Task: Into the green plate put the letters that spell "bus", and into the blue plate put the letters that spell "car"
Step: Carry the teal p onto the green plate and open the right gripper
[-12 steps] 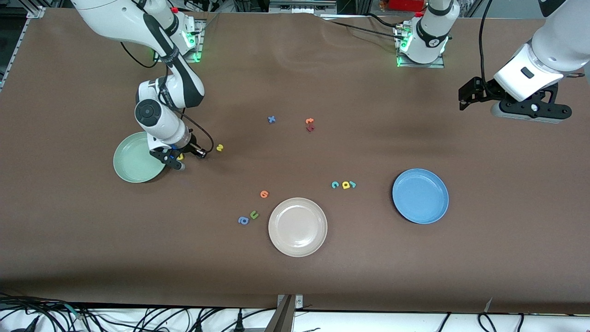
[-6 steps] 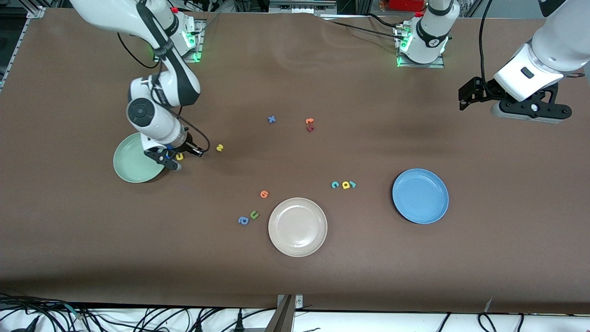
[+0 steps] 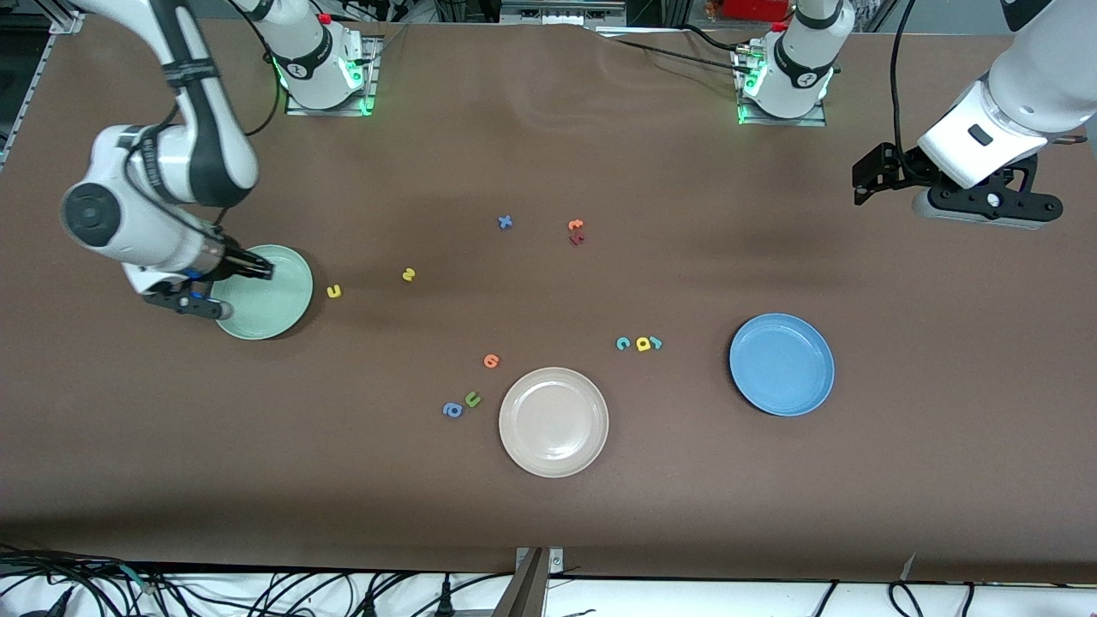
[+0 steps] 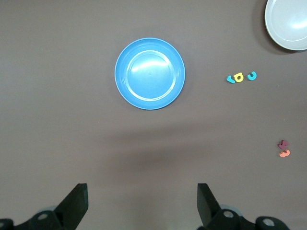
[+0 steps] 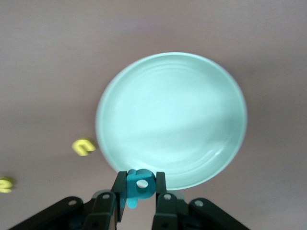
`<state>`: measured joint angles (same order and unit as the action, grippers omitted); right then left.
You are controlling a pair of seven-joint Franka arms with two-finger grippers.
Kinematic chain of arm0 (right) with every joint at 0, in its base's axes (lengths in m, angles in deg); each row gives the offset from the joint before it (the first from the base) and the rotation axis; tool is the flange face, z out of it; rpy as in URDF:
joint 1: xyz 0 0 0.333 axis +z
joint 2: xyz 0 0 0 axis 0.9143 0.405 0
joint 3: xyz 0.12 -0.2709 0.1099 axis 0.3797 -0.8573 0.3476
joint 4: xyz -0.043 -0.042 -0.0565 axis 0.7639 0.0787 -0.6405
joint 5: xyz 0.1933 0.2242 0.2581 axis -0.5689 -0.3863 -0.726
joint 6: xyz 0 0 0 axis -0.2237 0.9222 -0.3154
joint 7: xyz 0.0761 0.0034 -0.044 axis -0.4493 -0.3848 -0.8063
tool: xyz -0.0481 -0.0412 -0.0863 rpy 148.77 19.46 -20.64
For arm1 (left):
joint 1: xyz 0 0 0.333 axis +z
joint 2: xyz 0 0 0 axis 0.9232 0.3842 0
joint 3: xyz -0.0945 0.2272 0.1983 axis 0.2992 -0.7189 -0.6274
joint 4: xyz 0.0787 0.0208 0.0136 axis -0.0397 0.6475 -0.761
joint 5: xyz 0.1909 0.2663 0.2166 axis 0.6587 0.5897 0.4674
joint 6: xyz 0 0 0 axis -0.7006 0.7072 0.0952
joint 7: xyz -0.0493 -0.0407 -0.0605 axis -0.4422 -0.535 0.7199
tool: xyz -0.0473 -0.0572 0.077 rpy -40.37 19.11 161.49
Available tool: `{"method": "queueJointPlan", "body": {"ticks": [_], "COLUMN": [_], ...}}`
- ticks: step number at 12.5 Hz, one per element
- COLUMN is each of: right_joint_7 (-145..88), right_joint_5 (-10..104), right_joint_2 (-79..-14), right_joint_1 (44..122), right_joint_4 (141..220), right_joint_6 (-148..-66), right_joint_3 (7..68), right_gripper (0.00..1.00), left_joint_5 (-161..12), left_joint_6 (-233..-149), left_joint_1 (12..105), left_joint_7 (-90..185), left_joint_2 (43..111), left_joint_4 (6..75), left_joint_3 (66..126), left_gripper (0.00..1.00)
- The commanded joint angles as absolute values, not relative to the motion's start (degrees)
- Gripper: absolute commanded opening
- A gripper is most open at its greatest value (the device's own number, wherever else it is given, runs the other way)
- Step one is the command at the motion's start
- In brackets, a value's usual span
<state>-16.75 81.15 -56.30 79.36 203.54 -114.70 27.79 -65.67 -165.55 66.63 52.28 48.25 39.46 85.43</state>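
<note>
- Front view: I have the right gripper (image 3: 184, 296) at the rim of the green plate (image 3: 274, 300), at the right arm's end of the table (image 3: 548, 514). The plate looks empty. The yellow u (image 3: 334, 291) lies just beside the plate and the yellow s (image 3: 409, 274) a little further toward the table's middle. The teal c (image 3: 623, 344), yellow a (image 3: 643, 344) and teal r (image 3: 656, 343) sit in a row between the beige plate (image 3: 554, 422) and the blue plate (image 3: 782, 364), which is also bare. The left gripper (image 3: 891, 176) waits up over the left arm's end.
- Left wrist view: my left jaws are spread wide with nothing between them, high above the blue plate (image 4: 149, 73); c, a and r show beside it.
- Right wrist view: the right jaws are clenched on the teal b (image 5: 139, 186), held over the plate's edge (image 5: 211, 177).
- My read: no letter is placed yet. The b is about to go in; u, s and all of "car" remain.
</note>
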Motion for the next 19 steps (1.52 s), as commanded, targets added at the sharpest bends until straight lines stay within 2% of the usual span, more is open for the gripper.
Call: {"method": "queueJointPlan", "body": {"ticks": [1,2,4,5,6,8,10,13,16,19], "right_joint_7": [-24.3,-24.8,-24.7,-24.5,-24.0,-20.3,-10.4,5.8,17.8,22.8], "right_joint_5": [80.9,80.9,80.7,80.6,80.5,80.2,80.2,80.3,80.3,80.3], "right_joint_2": [-50.6,-49.7,-49.0,-49.3,-50.1,-53.2,-55.8,-56.0,-53.1,-49.0], "right_joint_1": [77.8,77.5,77.4,77.4,77.5,79.0,79.1,79.1,79.2,79.7], "right_joint_4": [203.0,203.1,203.0,203.0,203.0,203.0,203.0,203.0,203.3,204.5], "right_joint_6": [-118.6,-119.5,-120.5,-120.3,-119.9,-117.5,-115.6,-116.2,-121.8,-129.4], "right_joint_3": [26.9,26.9,26.9,27.0,27.2,28.4,34.1,43.0,50.5,53.3], "right_gripper": [0.00,0.03,0.77,0.95,0.98,0.98,0.98,0.96,0.95,0.88], "left_joint_5": [-65.8,-65.8,-65.8,-65.8,-65.8,-65.8,-65.8,-65.8,-65.8,-65.8], "left_joint_6": [-164.4,-164.3,-164.3,-164.3,-164.4,-164.4,-164.3,-164.3,-164.4,-164.4], "left_joint_1": [66.4,66.4,66.4,66.4,66.4,66.4,66.4,66.4,66.4,66.3], "left_joint_7": [51.8,51.8,51.8,51.9,51.8,51.7,51.8,51.7,51.7,51.7], "left_joint_2": [48.9,48.9,48.9,48.9,48.9,48.9,48.9,48.9,48.9,48.9], "left_joint_4": [37.8,37.8,37.8,37.8,37.8,37.8,37.8,37.8,37.8,37.8], "left_joint_3": [85.5,85.5,85.5,85.5,85.5,85.5,85.5,85.5,85.5,85.5], "left_gripper": [1.00,1.00,1.00,1.00,1.00,1.00,1.00,1.00,1.00,1.00]}}
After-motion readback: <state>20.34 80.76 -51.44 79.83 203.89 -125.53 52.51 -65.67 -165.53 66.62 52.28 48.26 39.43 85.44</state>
